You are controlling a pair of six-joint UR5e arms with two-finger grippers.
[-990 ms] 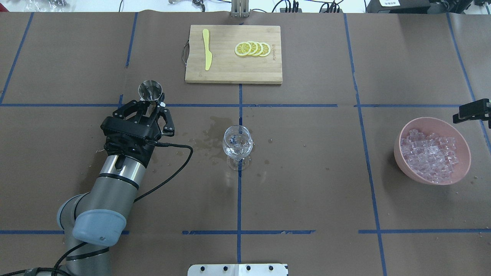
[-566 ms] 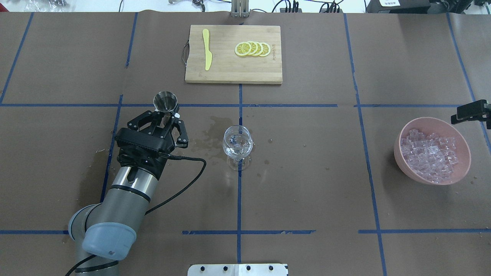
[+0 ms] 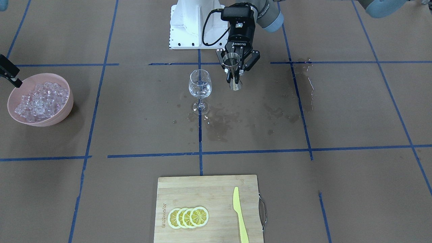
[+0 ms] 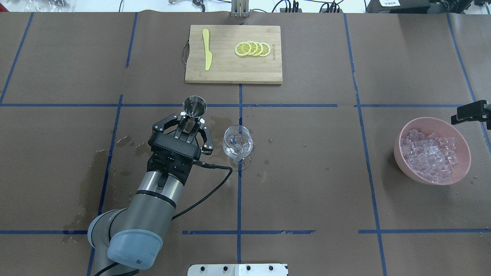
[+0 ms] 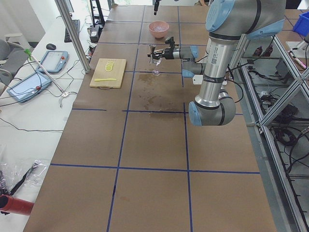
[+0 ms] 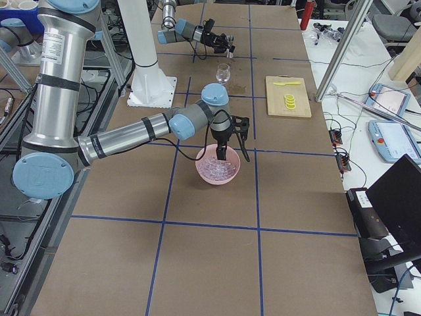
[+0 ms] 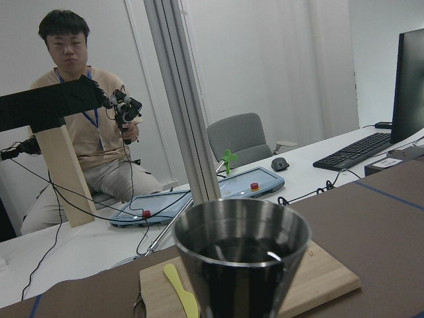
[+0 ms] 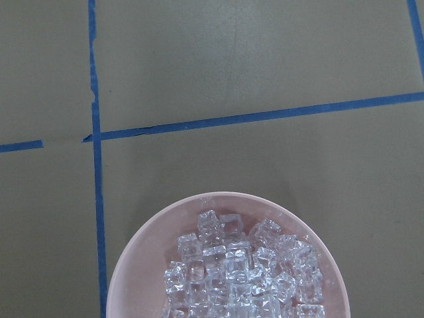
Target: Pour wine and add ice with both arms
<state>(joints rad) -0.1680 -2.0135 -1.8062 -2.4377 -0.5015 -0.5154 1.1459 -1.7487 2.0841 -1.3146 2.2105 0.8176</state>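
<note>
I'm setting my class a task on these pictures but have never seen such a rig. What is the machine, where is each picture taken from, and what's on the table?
It is a robot with a silver-grey jointed left arm and right arm, each ending in a black two-finger gripper, at a table covered in brown paper. Two pictures look down from behind and in front, two from the table's ends, two from cameras on the wrists. The left gripper is shut on a small conical steel measuring cup, upright beside a clear stemmed wine glass. The right gripper hangs by a pink bowl of clear ice cubes. Farther off lies a bamboo cutting board with lemon slices and a yellow knife.
</note>
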